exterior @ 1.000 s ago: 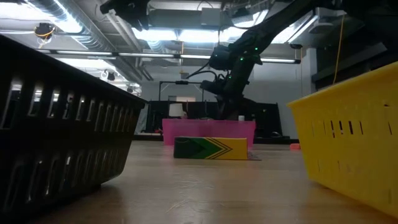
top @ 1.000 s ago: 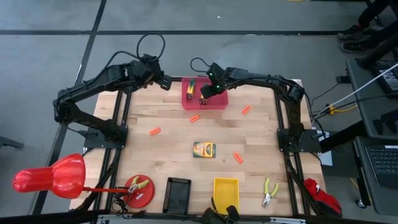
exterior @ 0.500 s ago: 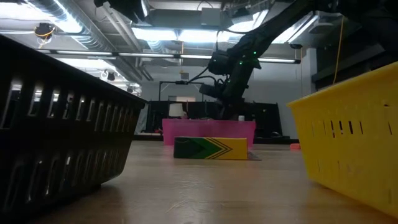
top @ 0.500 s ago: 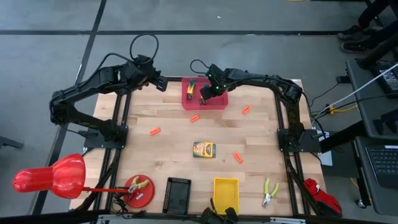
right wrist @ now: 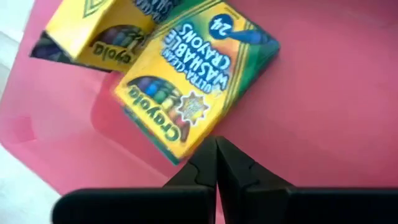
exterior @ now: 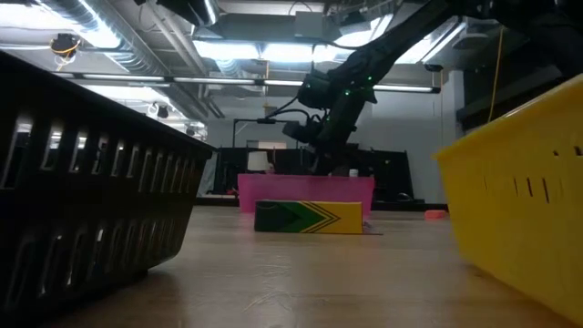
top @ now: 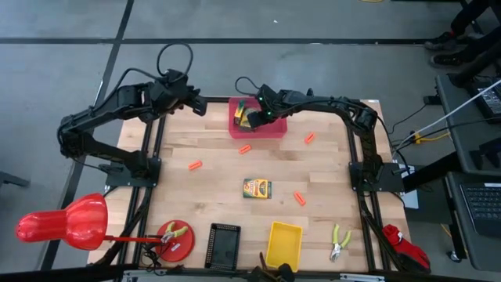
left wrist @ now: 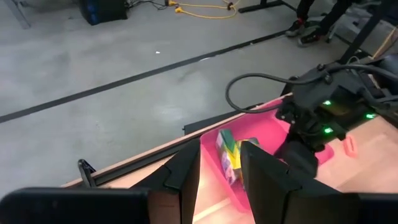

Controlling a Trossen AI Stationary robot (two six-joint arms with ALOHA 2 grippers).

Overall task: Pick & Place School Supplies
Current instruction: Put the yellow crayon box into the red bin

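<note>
Two green-and-yellow crayon boxes (right wrist: 193, 81) (right wrist: 93, 25) lie in the pink bin (top: 270, 125) at the table's far edge, one partly over the other. My right gripper (right wrist: 216, 144) is shut and slants down into the bin, its tips at the edge of the nearer box. A third crayon box (top: 257, 188) lies flat on the table's middle (exterior: 308, 217). My left gripper (left wrist: 221, 168) hovers open left of the bin (top: 202, 103), with nothing between its fingers. My right gripper has its shut fingertips (right wrist: 208, 155) at a long edge of the crayon box (right wrist: 186, 146), which lies in the pink bin. They come slanting down from the table's right. Whether they touch the box I cannot tell.
A black basket (top: 224, 244) and a yellow basket (top: 283, 243) stand at the near edge. Pliers lie on a red plate (top: 174, 239) and at the near right (top: 338, 241). Several small orange pieces (top: 196, 165) are scattered over the wood. A red lamp-like thing (top: 66, 223) sits off the near left.
My right gripper has gone a little toward the table's left and down inside the pink bin, staying shut. My left gripper has drawn back from the bin toward the far left. The yellow basket at the near edge has turned and shifted.
</note>
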